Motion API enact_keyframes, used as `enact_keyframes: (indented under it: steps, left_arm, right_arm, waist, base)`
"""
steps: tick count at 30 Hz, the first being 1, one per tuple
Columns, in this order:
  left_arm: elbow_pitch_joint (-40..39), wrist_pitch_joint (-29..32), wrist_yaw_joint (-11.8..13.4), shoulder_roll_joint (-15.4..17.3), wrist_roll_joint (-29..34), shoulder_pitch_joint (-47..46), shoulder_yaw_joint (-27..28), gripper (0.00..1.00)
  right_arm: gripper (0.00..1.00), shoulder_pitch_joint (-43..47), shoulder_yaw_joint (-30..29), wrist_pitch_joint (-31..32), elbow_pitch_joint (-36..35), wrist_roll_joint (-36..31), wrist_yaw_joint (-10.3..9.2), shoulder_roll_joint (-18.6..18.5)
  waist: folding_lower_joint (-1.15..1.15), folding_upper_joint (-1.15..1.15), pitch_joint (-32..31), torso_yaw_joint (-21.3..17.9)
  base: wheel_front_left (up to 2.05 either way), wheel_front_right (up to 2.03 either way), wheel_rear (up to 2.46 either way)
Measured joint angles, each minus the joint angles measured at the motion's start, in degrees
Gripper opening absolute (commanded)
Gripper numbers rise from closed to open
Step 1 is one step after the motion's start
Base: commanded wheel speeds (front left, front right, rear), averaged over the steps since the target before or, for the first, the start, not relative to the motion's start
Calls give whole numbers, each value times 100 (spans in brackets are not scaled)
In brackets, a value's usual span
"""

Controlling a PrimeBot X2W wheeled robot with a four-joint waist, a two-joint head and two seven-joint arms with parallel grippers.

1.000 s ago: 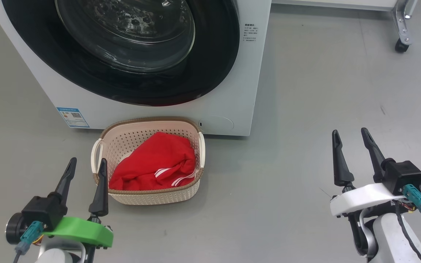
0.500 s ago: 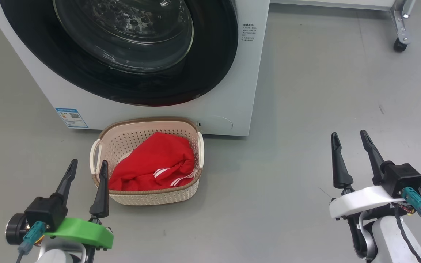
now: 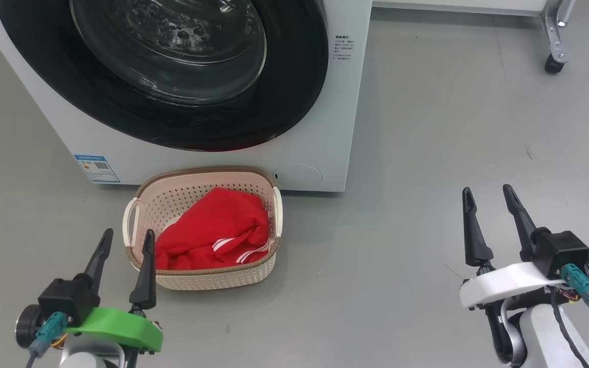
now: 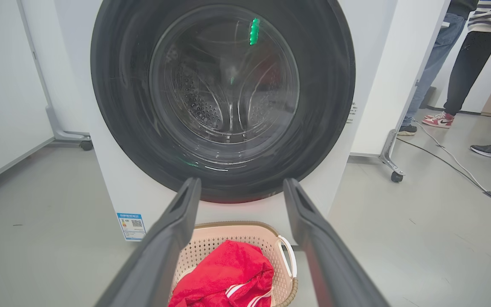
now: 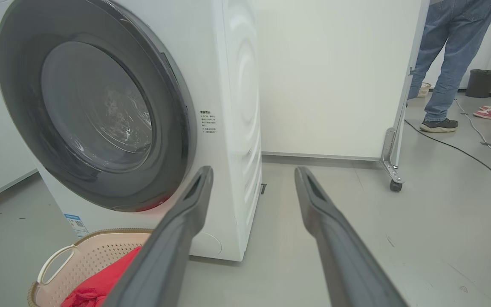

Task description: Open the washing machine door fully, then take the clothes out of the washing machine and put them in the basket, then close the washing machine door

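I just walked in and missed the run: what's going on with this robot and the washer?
Nothing is being handled right now. The washing machine door is shut, and the red clothes lie in the basket on the floor before the washing machine. The left gripper and right gripper hang open and empty, clear of everything.

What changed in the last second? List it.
The head camera shifted, sliding the whole scene slightly left. The left gripper edged a little right, toward the basket; the right gripper barely moved. Nothing was grasped or released. Unchanged: both grippers open and empty, the washing machine door shut, the clothes in the basket.
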Motion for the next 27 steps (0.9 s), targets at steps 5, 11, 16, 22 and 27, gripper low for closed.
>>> enact_keyframes:
  steps: [5, 11, 16, 22, 27]
  left_arm:
    - [110, 1, 0, -4, -129, 49, -123, 100]
    - [107, 1, 0, 1, -188, 49, -156, 100]
    - [108, 1, 0, 10, -208, 49, -192, 100]
    - [90, 1, 0, 67, -215, 49, -227, 100]
    - [257, 24, 1, 15, -214, 89, -264, 0]
  right_arm:
    - [100, 11, 2, 0, 0, -42, 5, 10]
    - [100, 14, 5, 0, 0, -43, 21, 20]
    - [100, 18, 5, 0, 1, -43, 23, 26]
    - [100, 25, 7, 0, 1, -43, 54, 43]
    - [0, 116, 20, 4, 166, -42, 53, 90]
  waist:
    - [0, 0, -2, -2]
    - [0, 0, 1, 4]
    - [0, 0, -6, 3]
    - [0, 0, -10, -2]
    - [0, 0, -7, -5]
  base:
    - [0, 0, 0]
    - [0, 0, 0]
    - [0, 0, 0]
    - [0, 0, 0]
    - [0, 0, 0]
